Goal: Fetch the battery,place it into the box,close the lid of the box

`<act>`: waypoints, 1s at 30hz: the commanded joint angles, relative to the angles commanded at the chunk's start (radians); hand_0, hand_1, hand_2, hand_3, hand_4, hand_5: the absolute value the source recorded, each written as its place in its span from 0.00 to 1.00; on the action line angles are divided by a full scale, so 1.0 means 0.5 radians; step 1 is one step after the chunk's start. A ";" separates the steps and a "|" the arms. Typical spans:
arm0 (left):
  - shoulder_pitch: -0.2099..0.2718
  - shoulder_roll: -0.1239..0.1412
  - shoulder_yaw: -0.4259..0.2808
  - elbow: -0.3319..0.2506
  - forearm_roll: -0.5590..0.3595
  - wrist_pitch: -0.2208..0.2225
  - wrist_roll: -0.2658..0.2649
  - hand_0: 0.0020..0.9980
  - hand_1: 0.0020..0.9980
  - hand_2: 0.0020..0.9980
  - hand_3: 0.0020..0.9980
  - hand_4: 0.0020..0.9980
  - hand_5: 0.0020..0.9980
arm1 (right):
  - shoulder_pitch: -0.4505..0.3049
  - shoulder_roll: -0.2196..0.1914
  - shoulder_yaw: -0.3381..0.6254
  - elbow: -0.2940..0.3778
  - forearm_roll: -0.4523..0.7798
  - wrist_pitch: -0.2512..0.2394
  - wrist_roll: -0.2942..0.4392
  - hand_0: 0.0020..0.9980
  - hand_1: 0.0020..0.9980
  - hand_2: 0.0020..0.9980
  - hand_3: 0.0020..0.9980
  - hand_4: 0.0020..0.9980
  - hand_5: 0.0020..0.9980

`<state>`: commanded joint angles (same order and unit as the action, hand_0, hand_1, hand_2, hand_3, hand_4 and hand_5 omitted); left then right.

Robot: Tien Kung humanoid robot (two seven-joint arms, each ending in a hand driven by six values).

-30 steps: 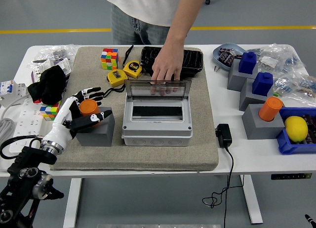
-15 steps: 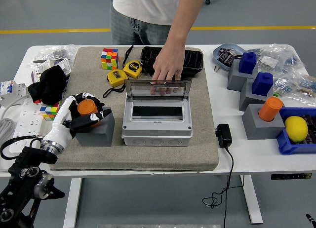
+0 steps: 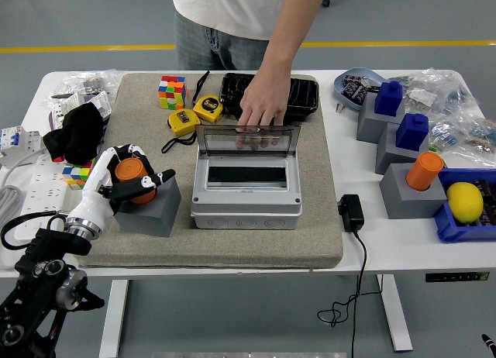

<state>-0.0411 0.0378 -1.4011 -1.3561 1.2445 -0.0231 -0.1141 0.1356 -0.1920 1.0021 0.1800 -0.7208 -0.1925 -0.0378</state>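
While the left hand (image 3: 124, 181) wraps its fingers around the orange battery (image 3: 129, 172) seated in the grey block (image 3: 152, 209), the box (image 3: 246, 189) stands just to its right. A person's hand (image 3: 262, 104) holds its clear lid (image 3: 247, 139) upright.

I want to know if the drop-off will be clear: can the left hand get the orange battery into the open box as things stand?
Probably yes. The left hand is closed around the orange battery on its grey block, right beside the box. The person's hand holds the lid upright, and nothing lies between.
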 joint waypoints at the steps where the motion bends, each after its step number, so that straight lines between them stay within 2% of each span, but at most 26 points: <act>1: -0.001 0.000 0.001 -0.001 -0.004 0.007 -0.003 0.15 0.07 0.08 0.10 1.00 0.00 | 0.000 0.000 0.001 0.000 0.001 0.000 0.000 1.00 0.98 0.89 0.76 1.00 0.83; 2: -0.002 0.000 0.002 -0.003 -0.009 0.015 -0.006 0.14 0.03 0.07 0.09 1.00 0.00 | 0.000 0.000 0.001 0.000 0.001 0.000 0.000 1.00 0.98 0.89 0.76 1.00 0.84; 11: -0.017 -0.001 0.006 -0.009 -0.026 0.050 -0.020 0.13 0.02 0.06 0.08 1.00 0.00 | 0.000 0.001 0.003 0.000 0.007 0.000 0.000 1.00 0.97 0.89 0.76 1.00 0.83; 21: -0.083 0.023 0.011 -0.031 0.005 0.091 -0.028 0.13 0.02 0.06 0.08 1.00 0.00 | 0.006 0.000 -0.003 0.000 0.015 0.002 -0.001 1.00 0.97 0.89 0.76 1.00 0.85; 27: -0.133 0.053 0.024 -0.084 0.069 0.160 -0.049 0.12 0.01 0.06 0.07 1.00 0.00 | 0.003 -0.001 -0.001 0.000 0.009 0.000 -0.004 1.00 0.97 0.89 0.76 1.00 0.85; 30: -0.152 0.064 0.039 -0.134 0.086 0.229 -0.072 0.12 0.01 0.06 0.07 1.00 0.00 | 0.004 -0.002 -0.006 0.000 0.013 0.000 -0.004 1.00 0.97 0.89 0.76 1.00 0.85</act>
<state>-0.1169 0.0699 -1.3816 -1.4231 1.2874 0.0912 -0.1499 0.1376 -0.1931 0.9989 0.1800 -0.7143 -0.1923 -0.0396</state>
